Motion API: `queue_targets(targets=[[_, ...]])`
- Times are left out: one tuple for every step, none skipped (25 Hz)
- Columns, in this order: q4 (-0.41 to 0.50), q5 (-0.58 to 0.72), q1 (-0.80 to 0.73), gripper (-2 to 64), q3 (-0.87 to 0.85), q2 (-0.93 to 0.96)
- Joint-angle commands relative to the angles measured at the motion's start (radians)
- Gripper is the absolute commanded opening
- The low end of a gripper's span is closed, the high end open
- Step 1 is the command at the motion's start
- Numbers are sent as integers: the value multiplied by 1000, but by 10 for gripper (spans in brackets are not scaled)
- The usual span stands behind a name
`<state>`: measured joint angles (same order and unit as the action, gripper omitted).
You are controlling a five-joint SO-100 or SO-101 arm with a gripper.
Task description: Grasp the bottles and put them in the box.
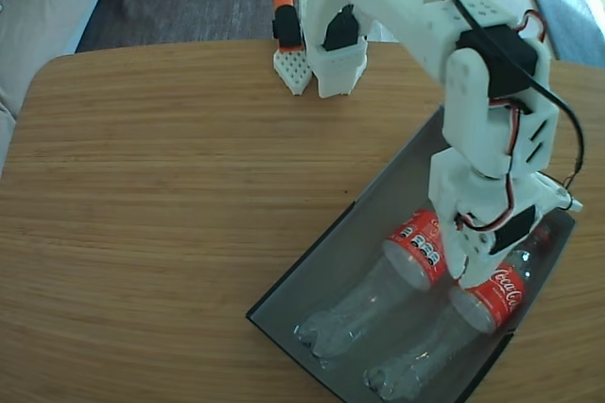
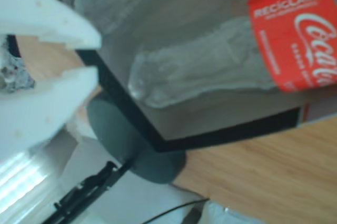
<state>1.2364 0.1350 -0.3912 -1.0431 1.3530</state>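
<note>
In the fixed view, the wooden bench (image 1: 170, 214) was seen bare across its left half, with an orange-tipped part (image 1: 283, 1) and the white arm base (image 1: 336, 53) standing at its far edge. Further right, the dark grey box (image 1: 312, 271) was laid at an angle near the bench's right edge. Two bottles were found lying side by side inside it, bases toward the near corner: the left bottle (image 1: 378, 289) and, just beside it, the right bottle (image 1: 454, 327), both with red labels. The arm was bent down over the box, and the tool (image 1: 473, 266) was lowered above the bottles' labelled parts.

In the wrist view, the white fingers (image 2: 47, 29) were seen at the left, slightly parted, with nothing held between them; the right bottle and the box corner lay to their right.
</note>
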Motion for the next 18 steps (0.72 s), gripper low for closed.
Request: queue_targets(targets=[[0,-6,49,-3,49,104],[0,-6,77,-3,41,118],[0,-6,103,-3,29,135],[0,-8,129,-3,15,156],[-2,-8,152,-3,-8,181],[-6,-8,169,-3,-34,207],[-12,-8,184,-3,-64,238],[-15,-8,196,-3,-97,273],[-17,-8,207,-3,-130,308],[-17,-8,219,-3,-166,342],[-17,-8,232,-3,-202,373],[-17,-8,244,-3,-235,399],[-17,-8,256,-3,-267,423],[-17,-8,268,-3,-298,446],[-17,-8,276,-3,-327,471],[-17,-9,284,-3,-354,495],[-18,-25,290,-3,-380,520],[-31,-51,296,-3,-407,545]])
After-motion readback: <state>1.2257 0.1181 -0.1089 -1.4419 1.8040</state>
